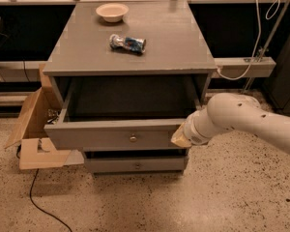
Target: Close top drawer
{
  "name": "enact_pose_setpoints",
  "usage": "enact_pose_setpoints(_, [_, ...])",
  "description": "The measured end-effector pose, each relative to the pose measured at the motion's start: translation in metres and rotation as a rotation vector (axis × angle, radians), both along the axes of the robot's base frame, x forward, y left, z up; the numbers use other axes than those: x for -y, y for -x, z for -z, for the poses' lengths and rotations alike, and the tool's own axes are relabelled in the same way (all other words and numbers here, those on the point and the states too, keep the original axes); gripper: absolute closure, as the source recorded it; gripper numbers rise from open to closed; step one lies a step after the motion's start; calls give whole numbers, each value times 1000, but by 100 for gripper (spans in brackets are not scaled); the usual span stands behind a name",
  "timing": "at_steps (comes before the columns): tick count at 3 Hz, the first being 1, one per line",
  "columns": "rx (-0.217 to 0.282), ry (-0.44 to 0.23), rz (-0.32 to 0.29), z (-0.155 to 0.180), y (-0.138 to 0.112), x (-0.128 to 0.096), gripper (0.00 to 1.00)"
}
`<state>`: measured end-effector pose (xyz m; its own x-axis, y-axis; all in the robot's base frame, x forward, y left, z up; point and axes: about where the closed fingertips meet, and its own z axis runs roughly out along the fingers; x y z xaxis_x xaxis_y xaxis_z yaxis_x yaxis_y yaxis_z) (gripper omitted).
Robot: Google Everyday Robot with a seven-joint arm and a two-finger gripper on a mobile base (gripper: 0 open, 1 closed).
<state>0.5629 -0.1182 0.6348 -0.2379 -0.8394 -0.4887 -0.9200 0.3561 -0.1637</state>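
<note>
The top drawer of the grey cabinet stands pulled out, its wide grey front facing me with a small brass knob at centre. Its inside looks dark and empty. My gripper is at the right end of the drawer front, at the end of the white arm that comes in from the right. It touches or nearly touches the front panel's right edge.
On the cabinet top lie a crushed can and a small white bowl. A lower drawer sits below. An open cardboard box stands at the left, a cable runs on the speckled floor.
</note>
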Motion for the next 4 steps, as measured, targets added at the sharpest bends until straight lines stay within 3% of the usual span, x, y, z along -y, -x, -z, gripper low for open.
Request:
enact_pose_setpoints(1, [0, 0, 0, 0, 0, 0, 100])
enact_pose_setpoints(2, [39, -9, -54, 0, -8, -4, 100])
enact_pose_setpoints(3, [136, -26, -181, -1, -32, -14, 100])
enact_pose_setpoints(4, [202, -22, -245, -2, -52, -22, 100])
